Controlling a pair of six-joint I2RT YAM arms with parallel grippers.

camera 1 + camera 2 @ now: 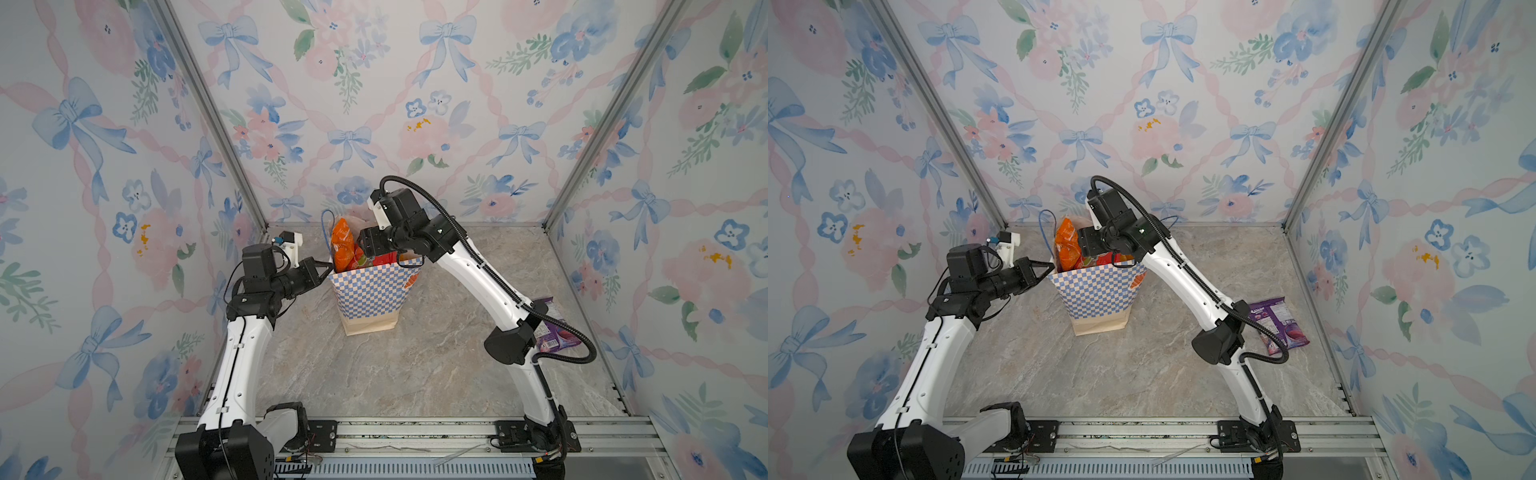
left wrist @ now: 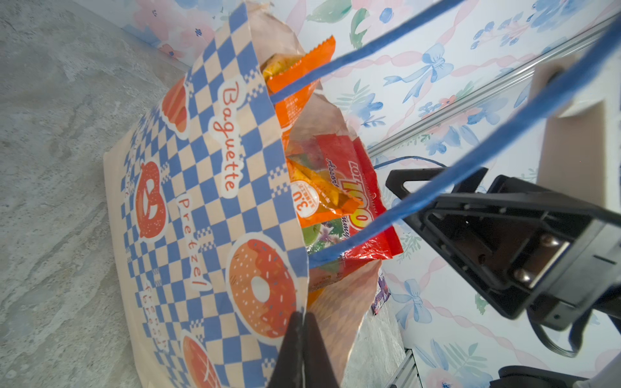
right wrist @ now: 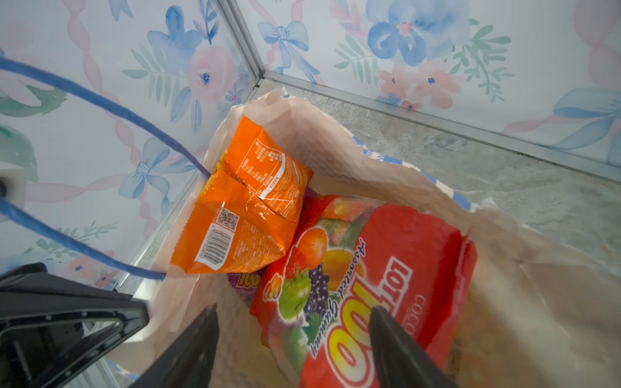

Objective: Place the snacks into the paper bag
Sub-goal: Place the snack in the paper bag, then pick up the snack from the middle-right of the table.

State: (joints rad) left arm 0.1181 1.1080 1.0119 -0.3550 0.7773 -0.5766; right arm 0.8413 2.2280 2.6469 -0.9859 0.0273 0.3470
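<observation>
The checkered paper bag (image 1: 370, 297) (image 1: 1096, 297) stands upright near the back of the table. My left gripper (image 1: 330, 268) (image 1: 1050, 266) (image 2: 304, 317) is shut on the bag's left rim. My right gripper (image 1: 370, 249) (image 1: 1090, 245) (image 3: 295, 322) hovers over the bag's mouth, open, and touches nothing. Below it a red fruit-printed snack pack (image 3: 386, 255) (image 2: 356, 188) lies loose in the bag. An orange pack (image 3: 248, 215) (image 1: 343, 245) sticks up at the bag's left side, and a purple pack (image 3: 245, 280) peeks out beneath. A purple packet (image 1: 1279, 326) (image 1: 552, 328) lies on the table at the right, partly behind the right arm.
The bag's blue cord handles (image 2: 369, 50) (image 3: 100, 100) loop loosely above the opening, close to both grippers. Flowered walls (image 1: 124, 208) enclose the marbled table (image 1: 395, 374) on three sides. A metal rail (image 1: 415, 432) runs along the front edge.
</observation>
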